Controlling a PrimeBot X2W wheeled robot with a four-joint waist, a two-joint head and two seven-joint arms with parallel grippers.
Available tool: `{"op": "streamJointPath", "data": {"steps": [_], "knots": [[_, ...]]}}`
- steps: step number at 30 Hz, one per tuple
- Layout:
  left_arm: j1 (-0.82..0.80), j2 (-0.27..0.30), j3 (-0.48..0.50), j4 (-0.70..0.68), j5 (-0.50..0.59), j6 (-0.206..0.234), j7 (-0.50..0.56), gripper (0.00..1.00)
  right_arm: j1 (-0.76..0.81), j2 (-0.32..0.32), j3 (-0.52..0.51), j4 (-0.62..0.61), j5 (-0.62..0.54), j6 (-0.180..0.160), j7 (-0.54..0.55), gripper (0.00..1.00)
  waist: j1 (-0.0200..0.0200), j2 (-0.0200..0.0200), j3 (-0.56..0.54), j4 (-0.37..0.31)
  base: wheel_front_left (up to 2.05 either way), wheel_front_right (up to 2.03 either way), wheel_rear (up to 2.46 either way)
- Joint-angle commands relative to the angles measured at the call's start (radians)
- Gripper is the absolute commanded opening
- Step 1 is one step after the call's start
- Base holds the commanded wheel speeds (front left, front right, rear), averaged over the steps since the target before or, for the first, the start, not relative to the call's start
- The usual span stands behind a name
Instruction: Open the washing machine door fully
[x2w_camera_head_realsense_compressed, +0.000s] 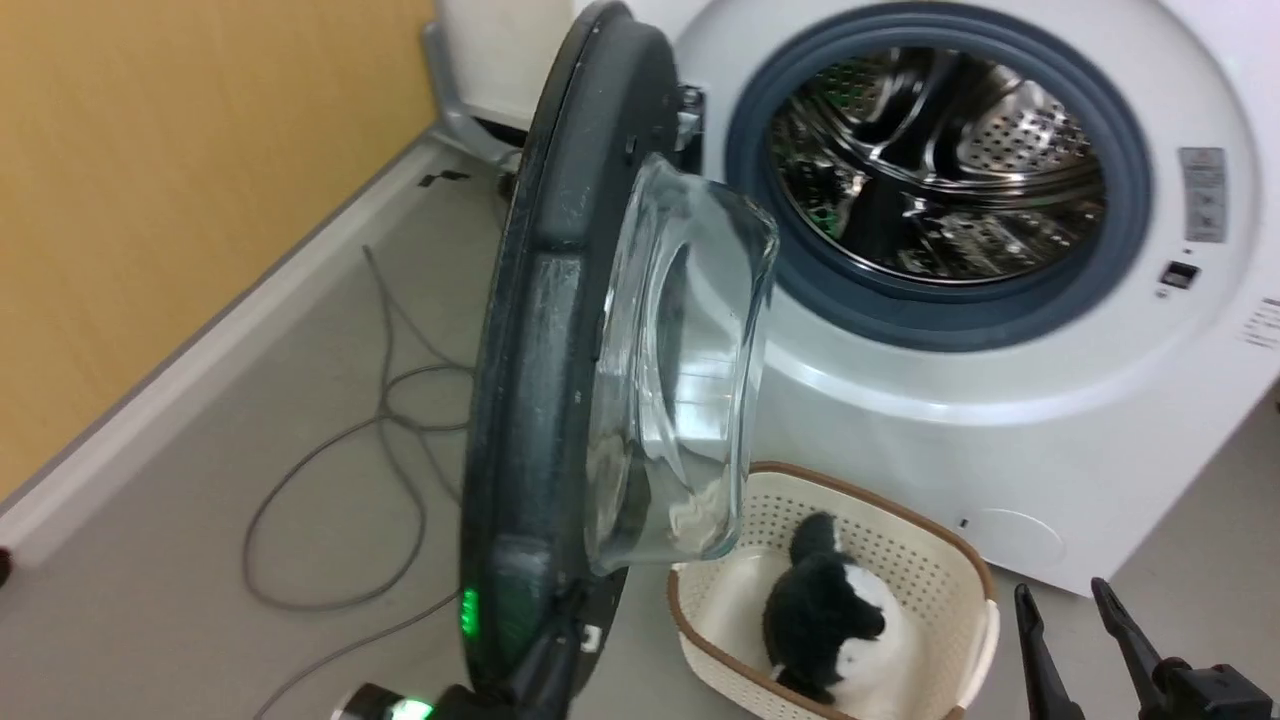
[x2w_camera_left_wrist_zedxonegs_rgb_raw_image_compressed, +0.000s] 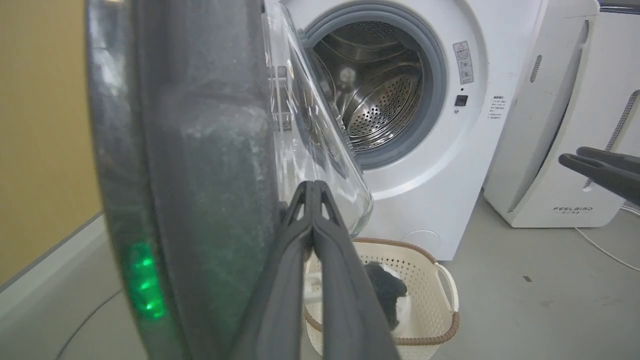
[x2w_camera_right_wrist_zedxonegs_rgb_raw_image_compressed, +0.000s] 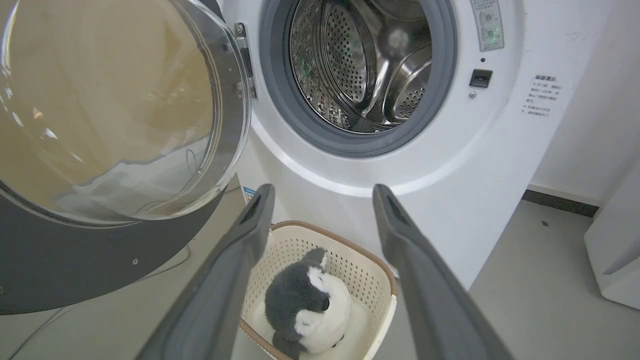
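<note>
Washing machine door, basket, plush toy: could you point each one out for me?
washing machine door (x2w_camera_head_realsense_compressed: 540, 330): head view, on its dark frame, seen edge-on.
basket (x2w_camera_right_wrist_zedxonegs_rgb_raw_image_compressed: 360, 270): right wrist view, on its perforated inner wall.
plush toy (x2w_camera_right_wrist_zedxonegs_rgb_raw_image_compressed: 305, 305): right wrist view, on its black-and-white body.

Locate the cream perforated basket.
The cream perforated basket sits lower centre in head view, before the white washing machine, right of its glossy black door.

Glossy glass door (x2w_camera_head_realsense_compressed: 640, 360), steel drum (x2w_camera_head_realsense_compressed: 950, 150)
</note>
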Motion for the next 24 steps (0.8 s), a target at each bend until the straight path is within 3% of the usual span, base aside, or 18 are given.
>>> {"op": "streamJointPath", "data": {"steps": [1, 14, 24], "knots": [[0.003, 0.009, 0.015, -0.002, -0.003, 0.008, -0.004, 0.0, 0.0, 0.003, 0.001, 0.003, 0.0, 0.001, -0.004, 1.0, 0.0, 0.0, 0.002, 0.018, 0.0, 0.0, 0.0], [-0.07, 0.087, 0.273, 0.046, -0.067, 0.065, -0.004, 0.0, -0.008, 0.003, 0.011, 0.0, -0.016, 0.001, -0.004, 1.0, 0.0, 0.0, 0.028, 0.028, 0.0, 0.0, 0.0], [-0.195, 0.119, 0.456, 0.121, -0.134, 0.043, -0.004, 0.0, -0.037, 0.003, 0.003, -0.007, -0.05, 0.001, -0.004, 1.0, 0.0, 0.0, 0.096, 0.002, 0.0, 0.0, 0.0]]}}
